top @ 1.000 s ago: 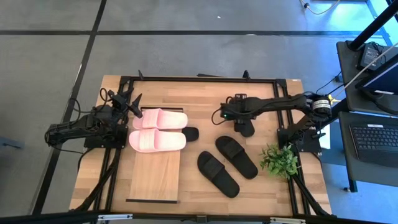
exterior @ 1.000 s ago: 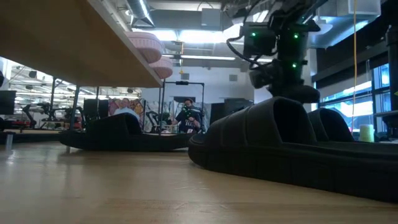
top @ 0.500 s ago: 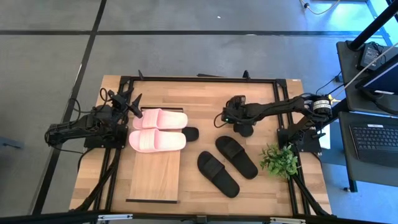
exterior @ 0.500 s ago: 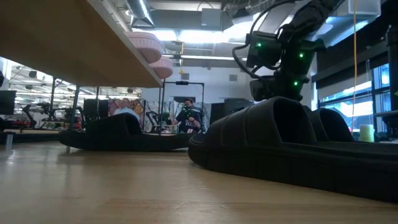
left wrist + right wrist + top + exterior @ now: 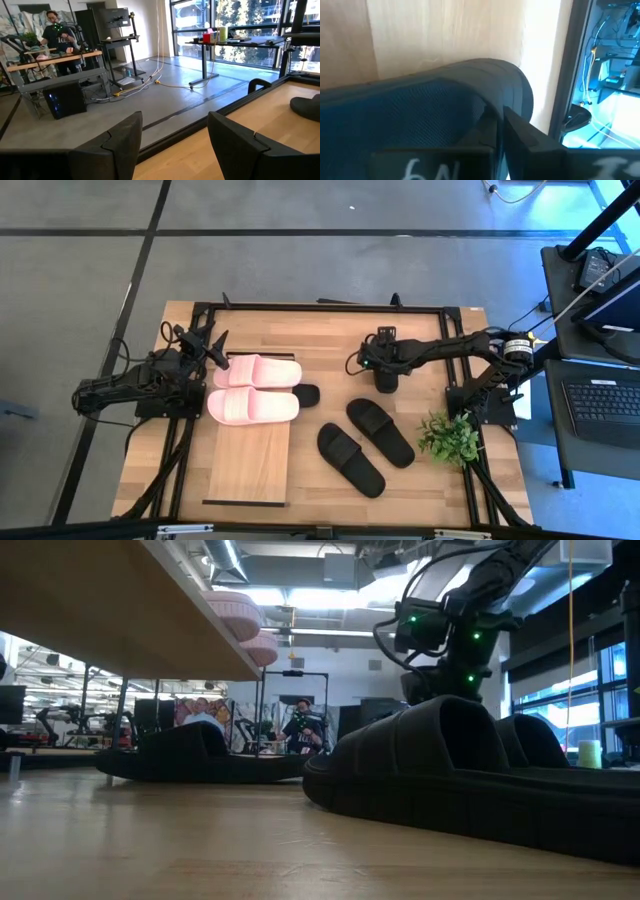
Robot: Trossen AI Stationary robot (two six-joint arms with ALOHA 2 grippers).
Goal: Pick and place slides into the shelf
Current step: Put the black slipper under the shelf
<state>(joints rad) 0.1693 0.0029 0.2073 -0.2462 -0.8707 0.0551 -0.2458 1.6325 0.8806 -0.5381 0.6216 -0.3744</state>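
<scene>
Two pale pink slides (image 5: 250, 390) lie side by side on the shelf's plank top (image 5: 248, 465). One black slide (image 5: 306, 395) pokes out from under the shelf. Two more black slides (image 5: 380, 431) (image 5: 350, 459) lie on the table right of the shelf. My right gripper (image 5: 385, 378) points down at the table's far right, shut on another black slide (image 5: 420, 100), which it mostly hides in the high view. My left gripper (image 5: 215, 350) hovers open beside the shelf's far left corner, with nothing between its fingers (image 5: 115, 145). My right gripper comes from above, pointing down, and its fingers (image 5: 525, 137) close on the rim at the black slide's end. The gripper's body hides the pads. I cannot tell whether the slide is off the table.
A small green plant (image 5: 450, 435) stands at the table's right edge, near the black pair. A black metal frame (image 5: 320, 308) runs around the table. Bare wood lies between the shelf and my right gripper. People and desks show in the room beyond the table.
My right gripper has moved a little toward the table's far left and come down lower over the black slide, tipping more upright. The slides on the table and the shelf have stayed where they were.
</scene>
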